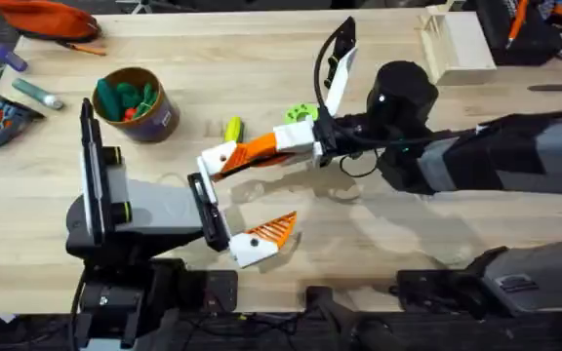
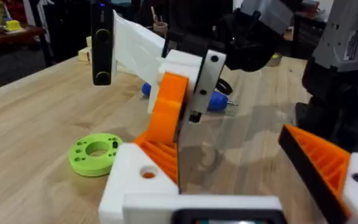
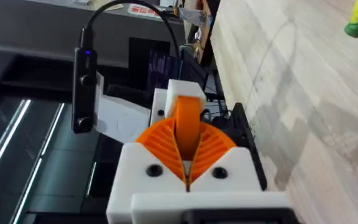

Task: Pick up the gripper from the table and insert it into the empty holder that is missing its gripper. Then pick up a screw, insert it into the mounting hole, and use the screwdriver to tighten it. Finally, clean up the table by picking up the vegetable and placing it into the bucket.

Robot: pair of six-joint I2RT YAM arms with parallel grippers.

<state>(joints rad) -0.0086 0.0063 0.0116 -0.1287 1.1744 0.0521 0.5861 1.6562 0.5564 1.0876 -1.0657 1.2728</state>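
Grippers: two | gripper (image 1: 260, 147): one | bucket (image 1: 137, 103): one | vegetable (image 1: 233, 129) outside the bucket: one

The pale wooden worktop (image 1: 388, 244) looked smooth and matt, its grain showing. The orange wedge-shaped plastic finger (image 3: 188, 124) was matt, its flanks ribbed. The flat green ring-shaped plastic disc (image 2: 95, 154) looked matt too. The round brown tub (image 1: 149, 119) carried a glossy label.

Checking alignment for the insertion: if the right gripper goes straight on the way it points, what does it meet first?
The holder, straight ahead of the right gripper; the gripper it clamps seems already against it, though depth is unclear.
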